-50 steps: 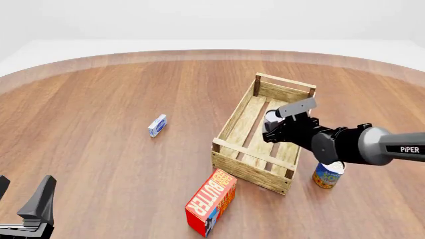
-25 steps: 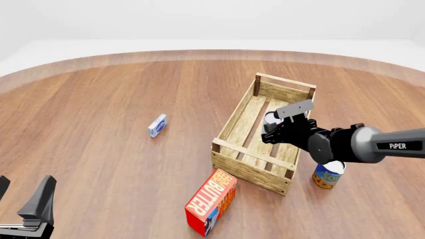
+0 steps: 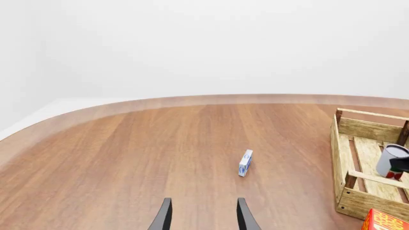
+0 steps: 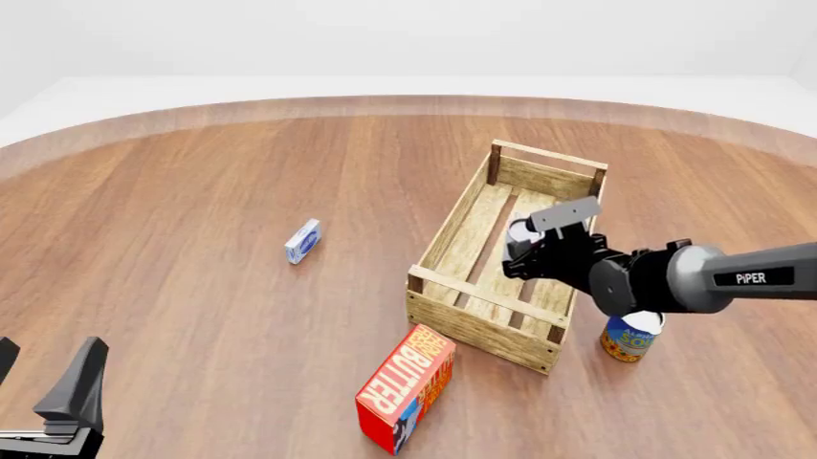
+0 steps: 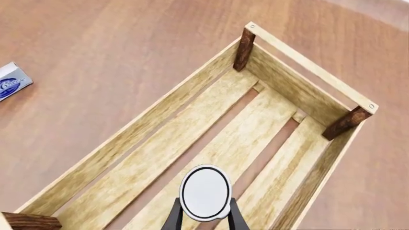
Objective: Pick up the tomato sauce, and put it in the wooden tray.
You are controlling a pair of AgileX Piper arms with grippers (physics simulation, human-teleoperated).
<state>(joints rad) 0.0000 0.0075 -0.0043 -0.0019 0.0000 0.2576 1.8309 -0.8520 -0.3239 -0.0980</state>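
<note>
Two tools show. Right tool (image 5: 203,218) grips the tomato sauce (image 5: 205,192) over the wooden tray (image 5: 153,120). Left tool (image 3: 202,215) gapes, holding nothing.

- Front view: fixed, high behind the arms, looking forward and down over the whole table (image 4: 191,191); wooden tray (image 4: 475,232) at about 3 o'clock of centre.
- Left wrist view: high above the tabletop, facing forward; wooden tray (image 3: 348,143) at 3 o'clock.
- Right wrist view: close above, looking down into the wooden tray (image 5: 191,158), which all three views share.
</note>
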